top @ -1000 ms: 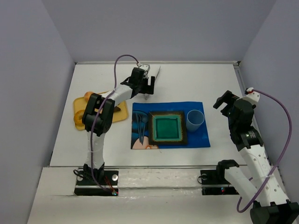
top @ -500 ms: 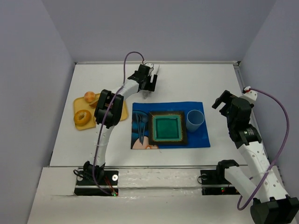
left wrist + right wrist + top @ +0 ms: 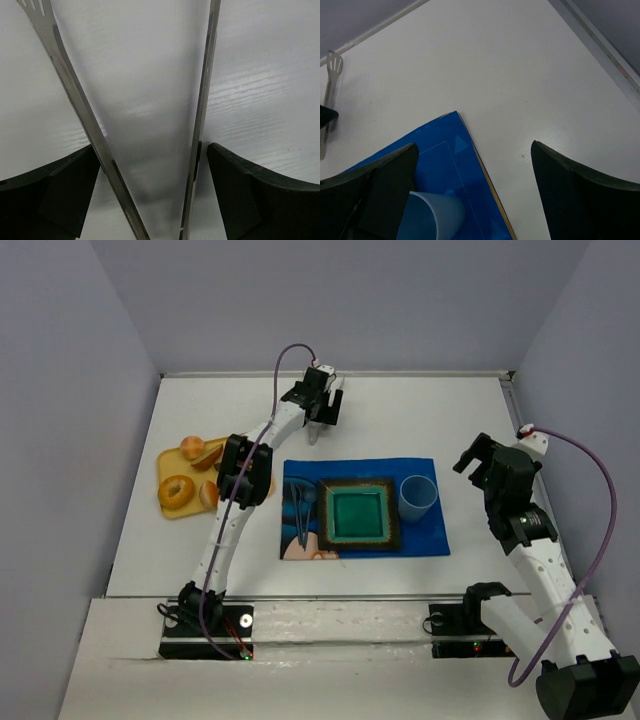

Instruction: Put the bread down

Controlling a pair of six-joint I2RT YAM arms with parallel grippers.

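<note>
The bread lies on a yellow tray [image 3: 168, 462] at the left: a ring-shaped bagel [image 3: 178, 490] and a small oval roll [image 3: 190, 447], with other bread pieces beside them. My left gripper [image 3: 322, 415] is far from them at the back of the table. It is open and straddles a pair of metal tongs [image 3: 335, 398]. In the left wrist view the two arms of the tongs [image 3: 80, 105] run between my left gripper's [image 3: 152, 190] black fingers. My right gripper [image 3: 478, 462] hangs open and empty to the right of the cup, and shows open in its own view [image 3: 475, 195].
A blue placemat [image 3: 420, 535] in the middle carries a square teal plate [image 3: 355, 515], a light blue cup [image 3: 417, 495] and cutlery [image 3: 303, 505]. The right wrist view shows the cup [image 3: 427, 217], the mat's corner [image 3: 450, 155] and the table's far right rim [image 3: 600, 40].
My left arm has stretched farther back and right, uncovering the tray and the bread, and its open gripper has come over the tongs. The right arm has barely shifted.
</note>
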